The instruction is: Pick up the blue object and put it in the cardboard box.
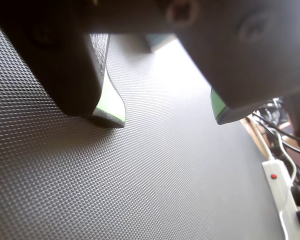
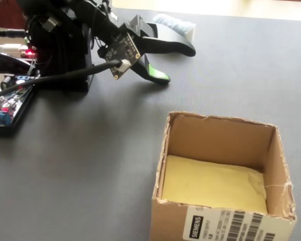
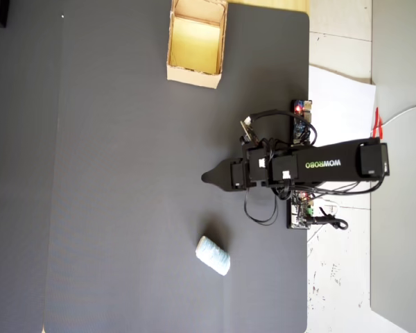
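While the arm sits low over the dark mat (image 3: 125,173), I can see through the wrist view that the hand (image 1: 167,115) has its two jaws spread apart, nothing between them but bare mat. Each jaw is black moulded plastic with a bright green pad on the inner face; the one on the left of the wrist view curves to a thin lip that rests on or just above the surface. The mat itself is a charcoal rubbery sheet with a fine, regular pebbled grain that catches the glare.

The blue object (image 3: 213,254) lies on the mat well apart from the hand (image 3: 206,176), a stubby pale blue-white roll with a soft, faintly ribbed look. In the fixed view it shows only as a fuzzy pale edge (image 2: 173,22) behind the upper jaw.

The cardboard box (image 3: 196,41) stands at the far edge of the mat in the overhead view, open at the top, with tan walls and a yellowish lining. In the fixed view the box (image 2: 218,221) is close to the camera: its rim is rough and torn, and a white barcode label (image 2: 228,227) is stuck on the front wall.

A white power strip (image 1: 282,195) with a red switch lies off the mat on the desk.
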